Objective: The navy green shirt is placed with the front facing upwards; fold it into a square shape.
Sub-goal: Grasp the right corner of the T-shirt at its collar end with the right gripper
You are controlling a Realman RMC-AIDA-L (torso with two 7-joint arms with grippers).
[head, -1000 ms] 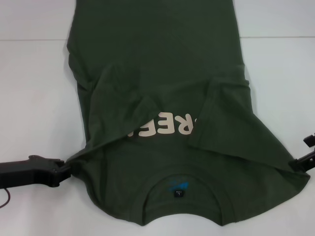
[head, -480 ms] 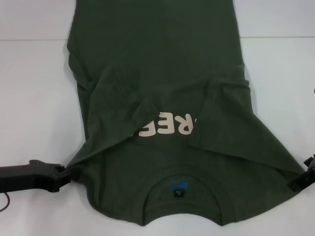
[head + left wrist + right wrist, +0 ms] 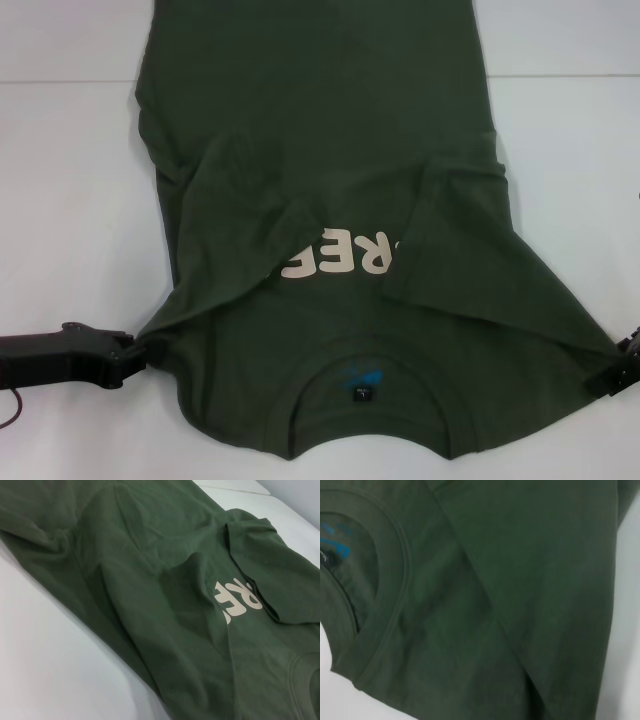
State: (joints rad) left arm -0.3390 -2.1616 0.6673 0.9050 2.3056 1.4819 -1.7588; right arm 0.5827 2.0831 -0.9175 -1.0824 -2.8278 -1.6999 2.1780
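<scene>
The left tool (image 3: 135, 350) pinches the navy green shirt (image 3: 330, 150) at its left shoulder edge. The shirt lies spread across the white worktop (image 3: 70, 180), sleeves folded in, collar nearest. The right tool (image 3: 612, 377) meets its right shoulder corner; whether it grips, I cannot tell.

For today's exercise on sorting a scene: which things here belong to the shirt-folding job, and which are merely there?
Belongs to the job:
- shirt, sleeves folded in over the lettering
- left gripper at its left shoulder edge
- right gripper at its right shoulder edge

Merely there:
- table
- red cable
</scene>
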